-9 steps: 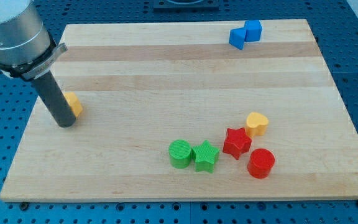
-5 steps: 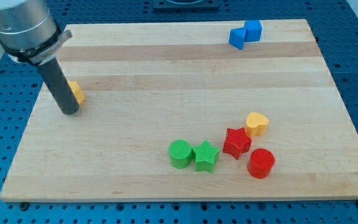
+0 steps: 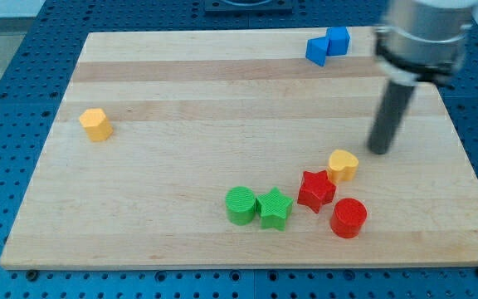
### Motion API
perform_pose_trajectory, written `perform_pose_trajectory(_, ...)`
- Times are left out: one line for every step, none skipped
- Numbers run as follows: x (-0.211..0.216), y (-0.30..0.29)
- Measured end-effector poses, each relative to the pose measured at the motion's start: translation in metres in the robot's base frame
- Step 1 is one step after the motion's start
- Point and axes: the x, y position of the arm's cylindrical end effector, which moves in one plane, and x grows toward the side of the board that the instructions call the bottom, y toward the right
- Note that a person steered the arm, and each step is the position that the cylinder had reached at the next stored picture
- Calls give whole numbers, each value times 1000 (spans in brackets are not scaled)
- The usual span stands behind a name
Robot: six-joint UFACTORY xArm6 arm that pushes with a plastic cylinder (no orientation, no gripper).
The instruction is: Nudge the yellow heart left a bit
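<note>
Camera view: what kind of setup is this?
Likely a lab tabletop pushing rig: a wooden board on a blue perforated base, small coloured blocks like the yellow heart, and my tip just upper right of it.

**Yellow heart on a wooden board**

A small yellow heart (image 3: 343, 164) block lies flat on the wooden board, toward the view's lower right. Its rounded lobes face the view's right, and its lower left edge touches a neighbouring block.

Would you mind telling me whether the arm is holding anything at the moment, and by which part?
Nothing is held. My tip stands free on the wooden board, just up and right of the yellow heart block, not touching it.
</note>
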Motion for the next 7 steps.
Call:
perform_pose_trajectory(3,8)
perform_pose_trajectory(31,-11)
perform_pose_trajectory(42,-36)
perform_pose_trajectory(43,-40)
perform_pose_trajectory(43,-54)
perform_pose_trajectory(60,-58)
perform_pose_trajectory(63,-58)
